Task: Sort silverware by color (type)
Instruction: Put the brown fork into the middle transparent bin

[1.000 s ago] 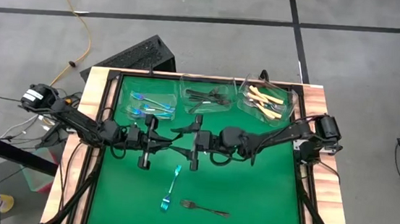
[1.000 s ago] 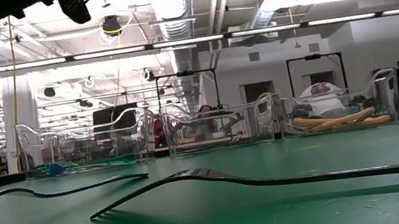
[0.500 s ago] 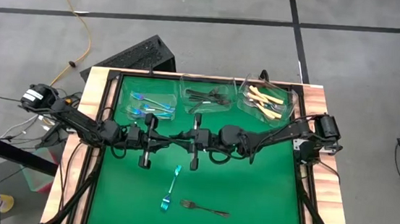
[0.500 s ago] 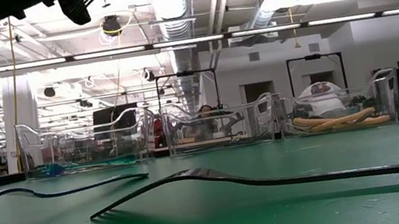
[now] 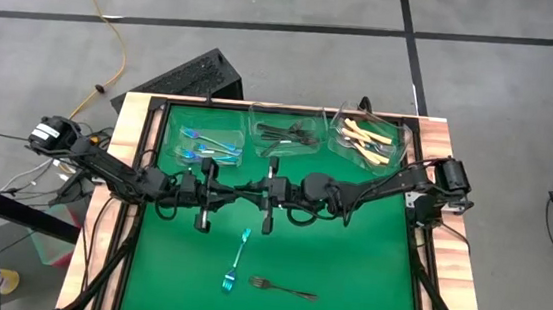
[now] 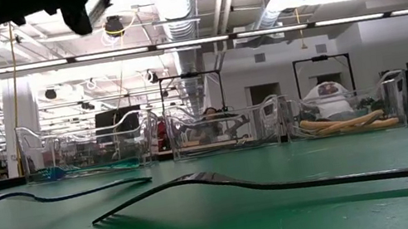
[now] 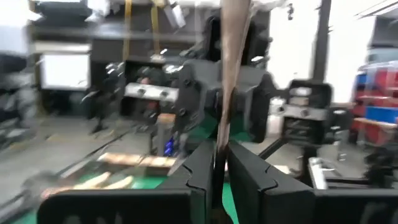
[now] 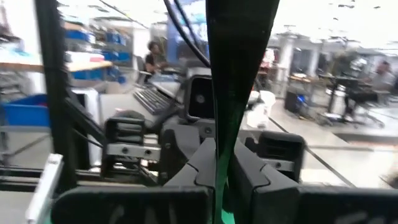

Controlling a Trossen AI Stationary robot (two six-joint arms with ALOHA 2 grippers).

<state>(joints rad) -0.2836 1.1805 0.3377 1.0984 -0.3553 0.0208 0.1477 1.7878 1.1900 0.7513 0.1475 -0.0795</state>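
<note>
Now the two grippers are seen nose to nose above mid-tabletop (image 5: 347,272), a fork (image 7: 231,68) pinched between them. The left gripper (image 5: 236,194) is closed on its lower shaft; the right gripper (image 5: 250,189) is shut on a slim piece. A teal fork (image 5: 236,260) and a dark fork (image 5: 283,289) are left lying nearer the front edge.

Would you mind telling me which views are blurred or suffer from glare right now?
Left wrist view: motion-smeared throughout. Right wrist view: background soft and washed out. Low view: ceiling lights glare, near dark fork crisp. High view: evenly lit, sharp.
</note>
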